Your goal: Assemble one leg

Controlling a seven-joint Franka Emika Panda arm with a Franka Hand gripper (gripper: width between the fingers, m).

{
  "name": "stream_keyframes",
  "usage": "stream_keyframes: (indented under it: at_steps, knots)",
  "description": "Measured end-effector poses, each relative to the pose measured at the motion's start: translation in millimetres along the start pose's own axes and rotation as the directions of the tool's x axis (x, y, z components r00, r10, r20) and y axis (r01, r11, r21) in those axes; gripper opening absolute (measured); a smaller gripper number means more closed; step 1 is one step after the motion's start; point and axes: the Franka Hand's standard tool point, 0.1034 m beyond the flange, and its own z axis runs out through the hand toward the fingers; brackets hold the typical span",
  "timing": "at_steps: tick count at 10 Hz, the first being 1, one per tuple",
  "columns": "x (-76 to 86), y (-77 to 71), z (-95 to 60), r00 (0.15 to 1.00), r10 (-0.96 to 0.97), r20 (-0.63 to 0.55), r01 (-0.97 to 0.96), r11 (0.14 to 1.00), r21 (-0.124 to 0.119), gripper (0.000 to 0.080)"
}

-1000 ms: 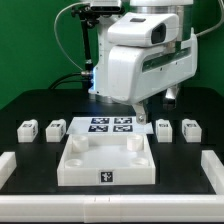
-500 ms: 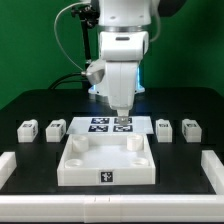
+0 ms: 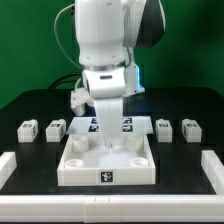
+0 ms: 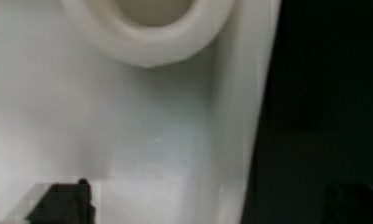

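Four legs, small white tagged blocks, stand in a row: two at the exterior view's left [image 3: 28, 128] [image 3: 56, 128] and two at its right [image 3: 163, 128] [image 3: 189, 128]. My gripper [image 3: 103, 143] is low over the rear middle part of the large white tray-like piece [image 3: 107, 172], far from every leg. In the wrist view my gripper [image 4: 209, 208] is open, with a dark fingertip [image 4: 58, 204] at one side. Between the fingers lie the tray piece's white surface [image 4: 165, 130] and its edge. A round corner socket [image 4: 151, 25] shows close by. The gripper holds nothing.
The marker board [image 3: 124, 124] lies behind the tray piece, partly hidden by the arm. White rails stand at the exterior view's left [image 3: 8, 165], right [image 3: 214, 165] and front edges. Black table [image 4: 334, 100] lies beside the tray piece's edge.
The arm has swung toward the exterior view's left and come down, from above the marker board to low over the tray piece's rear middle part. The legs have not moved.
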Motion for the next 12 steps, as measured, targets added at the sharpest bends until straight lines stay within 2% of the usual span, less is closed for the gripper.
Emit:
stream_keyframes:
  at_steps: [2,3,4,6,7,9,12]
  knots:
    - [-1.3,-3.3,1.9,0.999,0.033,-0.002,-0.033,0.999,0.018,0.065]
    - [-1.7,-3.4,1.9,0.999,0.033,-0.002,-0.033,0.999,0.018,0.0522]
    - [-1.9,-3.5,2.0,0.999,0.034,-0.002,-0.034,0.999,0.018,0.0522]
    - [-2.0,-3.6,2.0,0.999,0.034,-0.002,-0.034,0.999,0.018,0.0246]
    - [-2.1,-3.6,2.0,0.999,0.035,-0.002,-0.035,0.999,0.018,0.0075]
    - [-3.0,-0.8,0.5,0.999,0.037,0.0,-0.037,0.999,0.004,0.0065]
    - [-3.1,-0.5,0.4,0.999,0.037,0.0,-0.037,0.999,0.003,0.0065]
